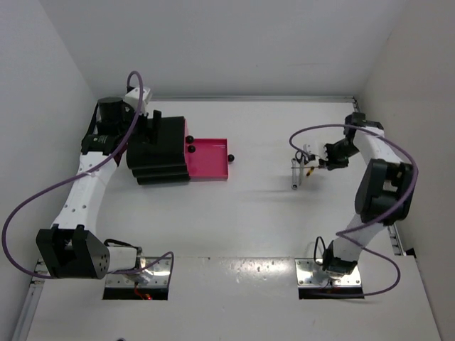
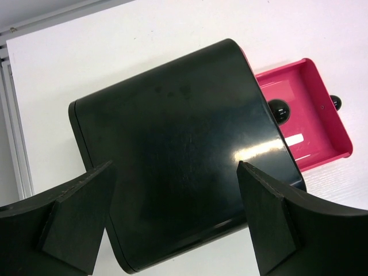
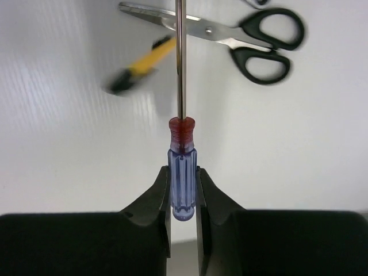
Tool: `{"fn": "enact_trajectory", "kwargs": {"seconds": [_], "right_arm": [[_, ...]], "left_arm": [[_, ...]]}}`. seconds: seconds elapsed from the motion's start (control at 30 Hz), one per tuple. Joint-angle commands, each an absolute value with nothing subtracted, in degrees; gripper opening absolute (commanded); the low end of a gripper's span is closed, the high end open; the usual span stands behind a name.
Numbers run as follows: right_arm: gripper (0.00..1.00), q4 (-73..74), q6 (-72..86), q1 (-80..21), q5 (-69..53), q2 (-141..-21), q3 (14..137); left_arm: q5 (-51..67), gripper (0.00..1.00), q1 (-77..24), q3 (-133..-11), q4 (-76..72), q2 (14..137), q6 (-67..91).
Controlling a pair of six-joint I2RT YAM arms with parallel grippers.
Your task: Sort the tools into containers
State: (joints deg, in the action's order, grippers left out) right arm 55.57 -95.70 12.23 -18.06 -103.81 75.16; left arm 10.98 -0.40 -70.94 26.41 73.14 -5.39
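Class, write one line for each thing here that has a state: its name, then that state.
left gripper, open, over the drawer unit
right gripper, shut on the screwdriver
screwdriver, gripped by its blue handle
pink drawer, pulled out
scissors, blades shut, lying free
yellow cutter, moving, blurred

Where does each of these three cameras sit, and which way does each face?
Top external: above and behind the bases, looking down on the table; left arm and right arm show.
Left wrist: on the left arm, looking down on the drawer unit and pink drawer; open left gripper shows.
Right wrist: on the right arm, facing scissors and cutter; right gripper shut on the screwdriver.
Shared: top and left wrist both show the pink drawer.
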Motion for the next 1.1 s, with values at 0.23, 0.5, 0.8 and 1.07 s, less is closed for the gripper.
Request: {"fn": "enact_trajectory", "kwargs": {"seconds": [0.23,0.5,0.8,1.07], "right_arm": [[0.02,53.87,-92.39,9.67,-20.55,-89.65,71.09],[0.00,64.26,-61.74,-1.21,-30.67,-98.70,87.00],[0.00,67.05,-23.60,-19.94,-27.86,-114.41,107.46],[0.00,72.08,-15.03,-27.59,-18.56,-129.11,126.04]], "left_arm": [[11.69,0.92,-0.97,-70.58,24.79,69.70,-3.26],[11.69,0.92,-0.97,-68.38,24.26,68.55,-3.25],[11.16,0.92,-0.97,-67.33,23.73,68.55,-3.25],[11.69,0.92,-0.44,-66.71,22.50,69.08,-3.25]]}}
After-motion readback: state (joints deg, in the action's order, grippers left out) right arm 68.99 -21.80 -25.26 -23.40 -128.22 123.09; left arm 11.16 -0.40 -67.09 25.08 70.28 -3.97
